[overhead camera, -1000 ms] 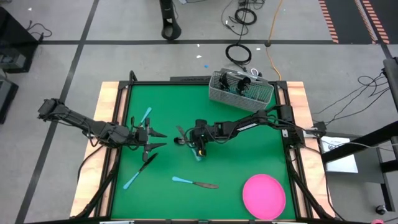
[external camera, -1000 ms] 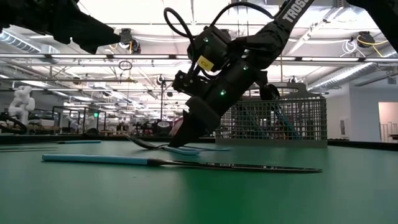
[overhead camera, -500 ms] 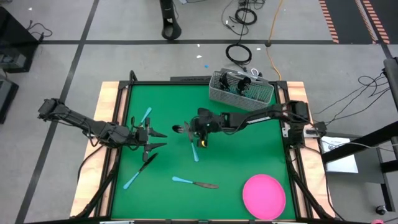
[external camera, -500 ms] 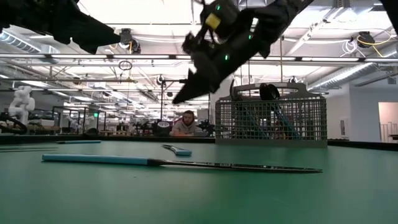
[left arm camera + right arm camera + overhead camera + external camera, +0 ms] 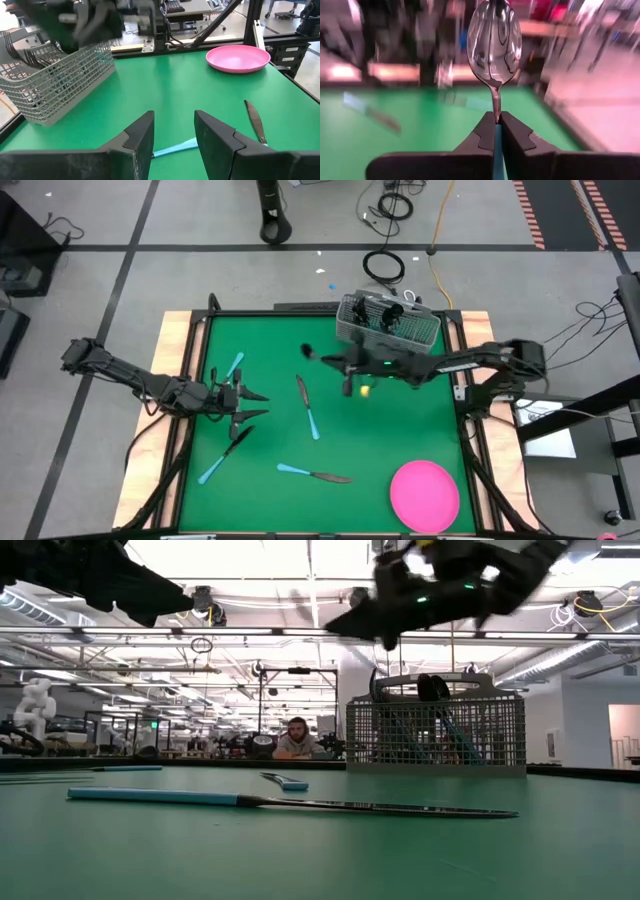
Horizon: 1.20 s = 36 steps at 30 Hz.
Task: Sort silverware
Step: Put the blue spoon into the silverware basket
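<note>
Above the table, right end effector (image 5: pixel 495 131) clamped on spoon (image 5: pixel 494 40), bowl outward

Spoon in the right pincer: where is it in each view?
High: spoon over the table's far middle, left of the caddy.
Low: lost in blur up top; caddy right.
Left wrist: not discernible; caddy left.
Right wrist: centre, upright, clamped in right pincer.
Shared landmark: caddy.

5 pieces of silverware (image 5: pixel 307 408), 1 plate (image 5: pixel 424 494), 1 caddy (image 5: pixel 388 323).
</note>
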Each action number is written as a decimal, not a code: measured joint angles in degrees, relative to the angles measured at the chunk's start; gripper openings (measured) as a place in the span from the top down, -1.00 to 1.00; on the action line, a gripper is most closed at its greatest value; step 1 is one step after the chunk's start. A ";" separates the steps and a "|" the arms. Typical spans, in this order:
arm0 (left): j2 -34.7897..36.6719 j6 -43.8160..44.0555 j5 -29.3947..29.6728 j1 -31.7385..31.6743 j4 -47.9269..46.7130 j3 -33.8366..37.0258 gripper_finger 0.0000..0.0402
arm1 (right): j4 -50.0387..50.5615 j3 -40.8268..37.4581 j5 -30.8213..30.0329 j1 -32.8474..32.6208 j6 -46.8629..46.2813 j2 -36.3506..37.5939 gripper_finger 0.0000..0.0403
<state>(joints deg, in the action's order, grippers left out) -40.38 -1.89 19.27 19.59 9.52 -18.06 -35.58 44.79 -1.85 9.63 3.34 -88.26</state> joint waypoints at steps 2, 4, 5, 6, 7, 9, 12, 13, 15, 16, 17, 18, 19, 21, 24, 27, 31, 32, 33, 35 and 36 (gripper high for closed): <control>0.00 0.00 0.00 0.00 0.04 0.00 0.29 | -10.19 -5.71 -0.14 0.59 -0.51 3.08 1.00; -0.02 0.00 0.00 0.00 0.03 0.00 0.29 | -19.96 -10.68 -0.18 1.06 -0.54 5.81 1.00; -0.01 0.00 0.00 -0.01 0.04 0.00 0.29 | -24.09 -12.89 -0.20 1.31 -0.33 7.28 1.00; -0.02 0.00 0.00 0.00 0.02 0.00 0.29 | -27.49 -14.87 -0.69 1.46 -0.03 8.66 1.00; -0.02 0.00 0.00 0.00 0.04 0.00 0.29 | -30.24 -16.57 -1.95 1.62 0.37 10.10 1.00; -0.02 0.02 0.00 0.00 0.06 0.00 0.29 | -32.95 -19.92 -5.33 1.93 1.51 13.29 1.00; -0.02 0.00 0.00 -0.01 0.13 0.00 0.29 | -34.72 -23.77 -11.62 2.56 4.21 17.99 1.00; -0.02 0.00 0.00 -0.02 0.29 0.00 0.29 | -35.06 -24.75 -13.49 2.87 4.88 19.57 1.00; -0.02 0.00 0.00 -0.02 0.31 0.00 0.29 | -35.47 -26.38 -16.02 3.85 6.01 21.78 1.00; -0.02 0.00 0.02 -0.02 0.33 0.00 0.29 | -35.54 -27.10 -16.37 4.49 6.34 22.62 1.00; -0.02 0.00 0.01 -0.02 0.33 0.00 0.29 | -35.73 -27.71 -16.53 5.26 6.40 23.13 1.00; -0.02 0.00 0.00 -0.02 0.34 0.00 0.29 | -35.94 -28.09 -16.59 6.07 6.38 23.47 1.00; -0.02 0.00 0.02 -0.02 0.33 0.00 0.29 | -36.12 -28.47 -16.59 6.90 6.38 23.74 1.00; -0.02 0.00 0.02 -0.02 0.34 0.00 0.29 | -36.24 -29.00 -16.61 8.89 6.38 23.81 1.00; -0.02 0.00 0.02 -0.02 0.36 0.00 0.29 | -36.03 -29.33 -16.66 12.04 6.37 23.19 1.00; -0.02 0.00 0.02 -0.02 0.41 0.00 0.29 | -36.07 -29.33 -16.46 14.95 6.36 22.42 1.00; -0.02 0.00 0.02 -0.02 0.41 0.00 0.29 | -34.92 -29.35 -16.35 17.91 4.97 21.06 1.00; -0.02 0.00 0.02 -0.02 0.41 0.00 0.29 | -34.77 -29.35 -16.33 18.46 4.74 20.64 1.00; -0.02 0.00 0.02 -0.02 0.39 0.00 0.29 | -34.57 -29.35 -16.34 19.04 4.59 20.10 1.00; -0.02 0.00 0.02 -0.02 0.40 0.00 0.29 | -34.53 -29.35 -16.31 20.04 4.46 19.07 1.00; -0.02 0.00 0.02 -0.02 0.39 0.00 0.29 | -34.67 -29.35 -16.31 20.52 4.62 18.62 1.00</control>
<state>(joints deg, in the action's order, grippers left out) -40.40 -1.89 19.29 19.57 9.91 -18.06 -70.25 15.44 -18.15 30.15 7.95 -69.64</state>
